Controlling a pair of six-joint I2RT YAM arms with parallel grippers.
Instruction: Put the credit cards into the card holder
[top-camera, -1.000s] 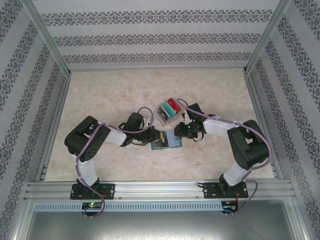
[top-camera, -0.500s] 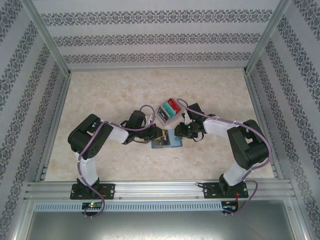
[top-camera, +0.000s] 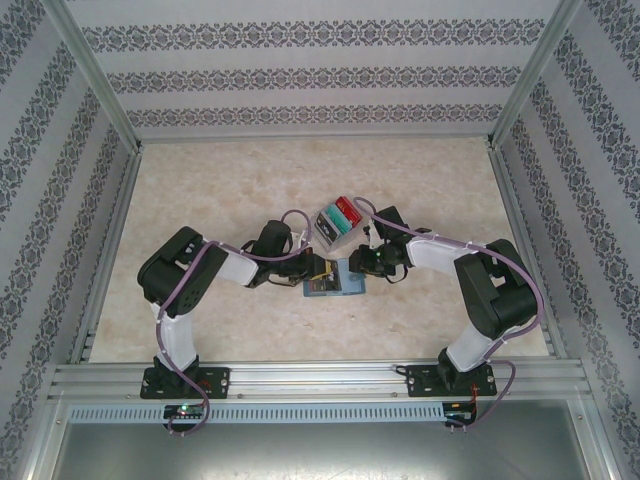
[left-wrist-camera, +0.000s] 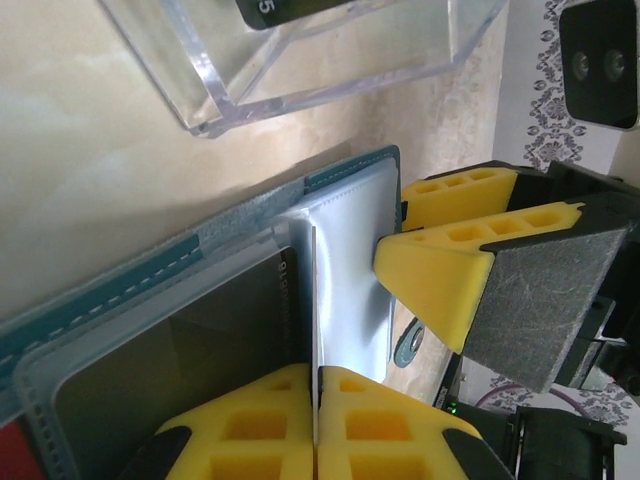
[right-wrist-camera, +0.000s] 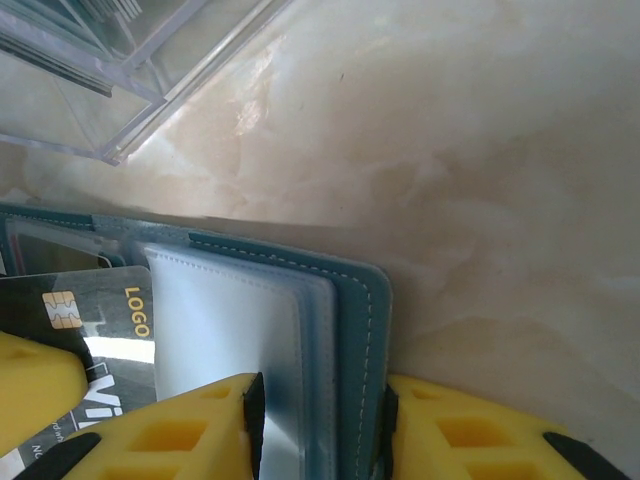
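Observation:
The teal-blue card holder (top-camera: 335, 287) lies open on the table between both grippers. My right gripper (right-wrist-camera: 320, 428) is part open at its right edge, its fingers astride the teal cover (right-wrist-camera: 358, 300) and the clear sleeves. My left gripper (left-wrist-camera: 316, 372) is shut on a thin dark card (right-wrist-camera: 90, 322) with a chip and gold lettering. I see that card edge-on (left-wrist-camera: 314, 300), its tip at the clear sleeves of the card holder (left-wrist-camera: 345, 230). A red card (top-camera: 350, 211) and a teal-green card (top-camera: 338, 218) stand in the clear box. The yellow card is out of view.
The clear plastic box (top-camera: 335, 220) sits just behind the wallet, close to both grippers (left-wrist-camera: 300, 70) (right-wrist-camera: 100, 70). The right gripper's yellow fingers (left-wrist-camera: 450, 270) stand right beside my left gripper. Patterned walls and metal rails enclose the marble-look table (top-camera: 220, 180).
The left gripper has edged slightly right toward the wallet with the dark card. The right gripper and the wallet have barely moved.

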